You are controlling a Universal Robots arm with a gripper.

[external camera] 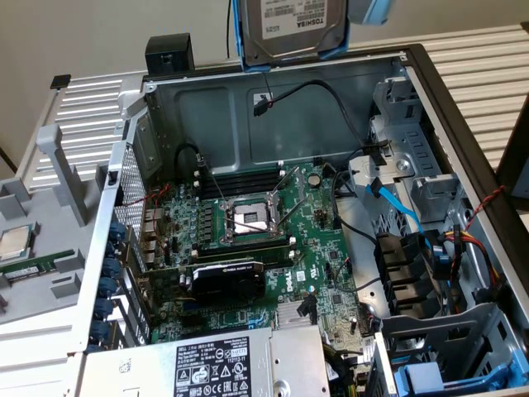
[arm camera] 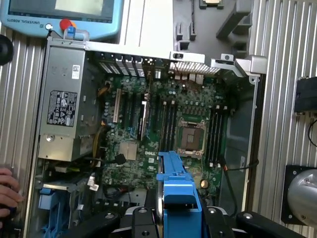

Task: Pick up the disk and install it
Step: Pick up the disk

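The disk (external camera: 293, 25), at twelve o'clock in the exterior view, is silver-grey with a white label, and its carrier (external camera: 245, 41) is blue. The motherboard (external camera: 248, 240) at centre is green, and the cable (external camera: 395, 203) at three o'clock is light blue. The table (external camera: 87, 124) at ten o'clock is pale grey with ribbed stripes.

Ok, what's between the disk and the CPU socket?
Exterior view: below the disk, a black cable plug hangs before the case wall, then memory slots, then the CPU socket.
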